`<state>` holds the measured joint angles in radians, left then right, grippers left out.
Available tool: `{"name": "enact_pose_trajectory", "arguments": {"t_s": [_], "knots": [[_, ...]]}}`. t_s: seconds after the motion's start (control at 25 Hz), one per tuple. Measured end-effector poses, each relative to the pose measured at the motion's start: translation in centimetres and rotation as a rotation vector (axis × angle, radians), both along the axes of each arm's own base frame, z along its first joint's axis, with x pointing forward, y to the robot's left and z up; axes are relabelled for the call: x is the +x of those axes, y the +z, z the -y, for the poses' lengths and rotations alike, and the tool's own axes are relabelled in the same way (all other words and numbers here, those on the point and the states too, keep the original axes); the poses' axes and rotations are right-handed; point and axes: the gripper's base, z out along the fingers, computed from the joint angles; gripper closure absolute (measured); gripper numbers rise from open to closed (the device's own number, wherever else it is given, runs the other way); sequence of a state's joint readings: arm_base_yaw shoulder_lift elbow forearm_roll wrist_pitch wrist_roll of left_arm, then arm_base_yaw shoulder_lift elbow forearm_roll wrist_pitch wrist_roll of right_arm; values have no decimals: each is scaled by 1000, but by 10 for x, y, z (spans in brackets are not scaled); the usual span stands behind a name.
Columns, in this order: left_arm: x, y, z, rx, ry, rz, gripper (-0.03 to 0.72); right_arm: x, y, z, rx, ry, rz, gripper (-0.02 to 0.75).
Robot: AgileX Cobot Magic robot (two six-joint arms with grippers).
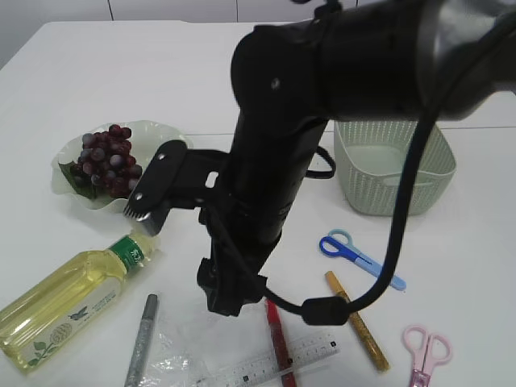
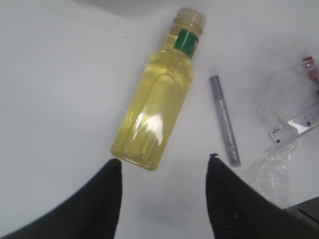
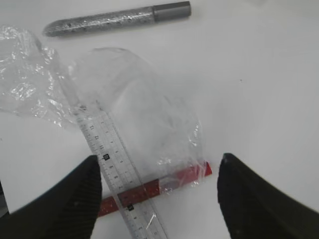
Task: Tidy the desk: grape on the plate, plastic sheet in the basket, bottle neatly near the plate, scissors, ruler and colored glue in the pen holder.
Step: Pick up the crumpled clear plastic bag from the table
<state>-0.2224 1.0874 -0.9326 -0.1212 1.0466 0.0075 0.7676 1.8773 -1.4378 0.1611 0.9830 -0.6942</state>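
Note:
The yellow bottle (image 2: 157, 104) lies on its side with its base just beyond my open left gripper (image 2: 164, 159), which holds nothing. It shows at the lower left (image 1: 68, 302) in the exterior view. My right gripper (image 3: 159, 158) is open and hovers over the clear plastic sheet (image 3: 144, 114), the ruler (image 3: 107, 149) and a red glue pen (image 3: 187, 175) that the ruler crosses. A silver glue pen (image 3: 114, 20) lies beyond them. Grapes (image 1: 105, 157) sit on the plate (image 1: 161, 133). Blue scissors (image 1: 355, 254), pink scissors (image 1: 423, 351) and a gold glue pen (image 1: 359, 322) lie at the right. The pen holder is out of view.
A pale green basket (image 1: 395, 165) stands at the back right. My right arm (image 1: 274, 161) fills the middle of the exterior view and hides the table behind it.

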Motion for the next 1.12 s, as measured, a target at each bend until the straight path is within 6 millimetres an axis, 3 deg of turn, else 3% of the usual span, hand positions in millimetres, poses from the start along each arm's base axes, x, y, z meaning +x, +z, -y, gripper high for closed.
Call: {"name": "enact_pose_trajectory", "arguments": {"t_s": [0.16,0.48,0.8,0.92,1.12], "knots": [[0,0,0,0,0,0,292,-6,-18,-14,-32,52,-6,206],[0,-1,-1,11,-1,-3,293,-1,-35,-21,-39,63,20,225],[0,-1,-1,14,-1,-2,293,7,-75,-28,-75,36,-16,240],[0,-1,-1,13,-1,-1,293,8,-84,-30,-83,25,-22,297],[-2,-13,-2,19,1,-25,301,13,-78,-34,-66,18,-2,510]]}}
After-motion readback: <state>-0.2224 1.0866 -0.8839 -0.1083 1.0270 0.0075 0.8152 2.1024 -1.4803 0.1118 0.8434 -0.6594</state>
